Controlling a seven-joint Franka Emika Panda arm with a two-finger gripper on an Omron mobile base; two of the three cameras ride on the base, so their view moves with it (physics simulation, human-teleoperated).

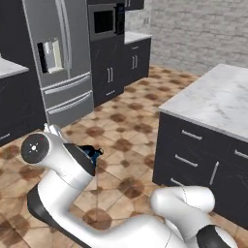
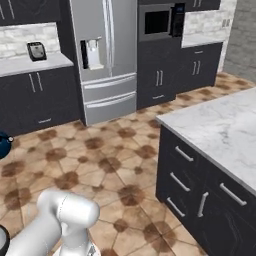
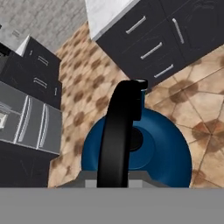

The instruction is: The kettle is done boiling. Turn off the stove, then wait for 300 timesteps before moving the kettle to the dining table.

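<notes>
The hand view shows the gripper (image 3: 114, 183) clamped on the kettle (image 3: 162, 151) by its black handle, above tiled floor, while the right base view shows the dining table (image 2: 225, 130).

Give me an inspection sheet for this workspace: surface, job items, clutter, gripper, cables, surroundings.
Surface: dining table with white marble top, bare where visible, dark drawers below.
Job's things: blue kettle carried in the air above the tiled floor, beside the table, not yet on it.
Clutter: toaster on the back counter.
Grippers: gripper shut on the kettle's black arched handle; fingers visible on either side of the handle.
Cables: nothing seen.
Surroundings: steel fridge, built-in microwave, dark cabinets, brick wall.
</notes>
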